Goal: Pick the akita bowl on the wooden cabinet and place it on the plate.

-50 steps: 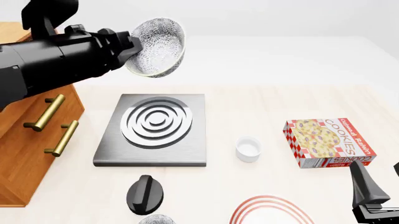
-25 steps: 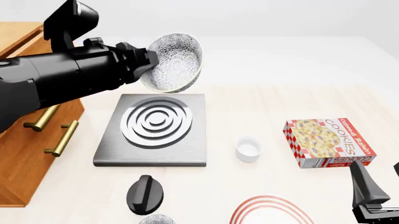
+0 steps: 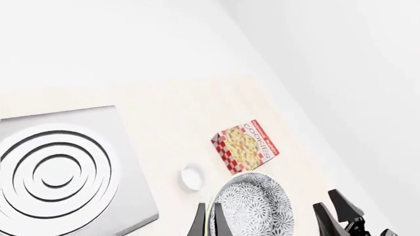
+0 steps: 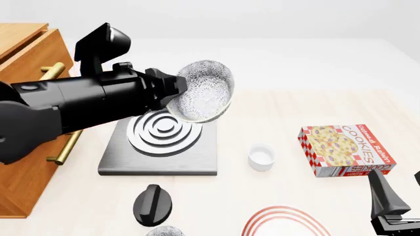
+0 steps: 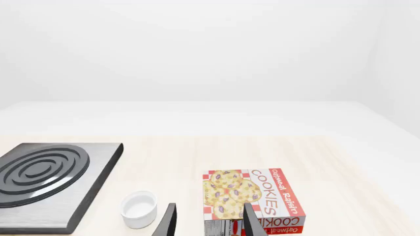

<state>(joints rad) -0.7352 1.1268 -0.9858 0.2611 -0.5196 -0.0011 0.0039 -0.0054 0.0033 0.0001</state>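
The akita bowl (image 4: 204,91), speckled black and white, hangs tilted in the air above the far right part of the stove. My left gripper (image 4: 173,93) is shut on its rim. In the left wrist view the bowl (image 3: 255,205) sits beside the two closed fingers (image 3: 200,225). The wooden cabinet (image 4: 25,162) stands at the far left, partly hidden behind the left arm. Only the far arc of the plate (image 4: 285,222), with its red rings, shows at the bottom edge. My right gripper (image 5: 210,223) is open and holds nothing, low at the front right (image 4: 388,209).
A grey square stove (image 4: 161,147) lies under the bowl. To its right stand a small white cup (image 4: 260,157) and a cookie box (image 4: 345,149). A black knob-shaped object (image 4: 152,204) and a speckled rim (image 4: 165,231) sit near the front edge.
The left arm has carried the bowl to the right and lower, from beside the cabinet top to above the stove. The right arm has not moved.
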